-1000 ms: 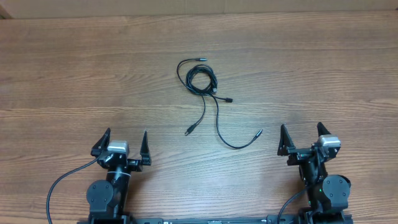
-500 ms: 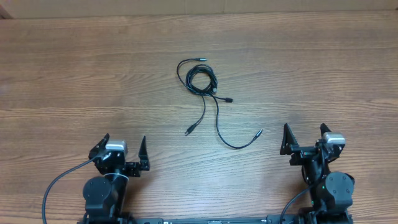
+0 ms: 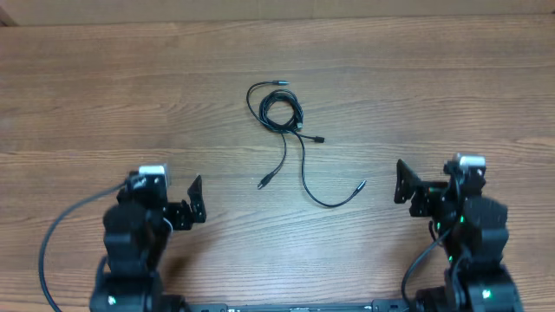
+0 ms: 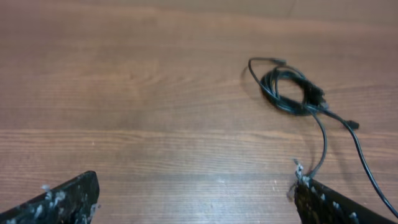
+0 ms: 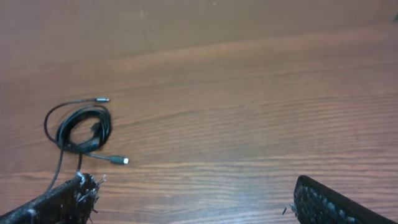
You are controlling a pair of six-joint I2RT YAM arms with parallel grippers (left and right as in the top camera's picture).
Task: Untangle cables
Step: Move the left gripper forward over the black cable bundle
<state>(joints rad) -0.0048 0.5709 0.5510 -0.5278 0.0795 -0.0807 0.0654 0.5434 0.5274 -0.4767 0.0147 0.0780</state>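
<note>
Nothing is untangled yet: the thin black plug-ended cables point(image 3: 282, 113) lie coiled and crossed mid-way along the brown wooden bench point(image 3: 87, 87), nearer its far edge. By the near edge, the left end effector point(image 3: 166, 199) and right end effector point(image 3: 429, 186) are both wide open and empty.

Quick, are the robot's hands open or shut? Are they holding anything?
Left hand: open, holding nothing.
Right hand: open, holding nothing.

The overhead camera looks straight down on the wooden table point(image 3: 451, 95) from well above. Each wrist camera sits raised above the tabletop, facing forward past the left gripper point(image 4: 195, 180) or the right gripper point(image 5: 191, 179) at the frame's bottom. All three views share the cables point(image 3: 282, 113).
</note>
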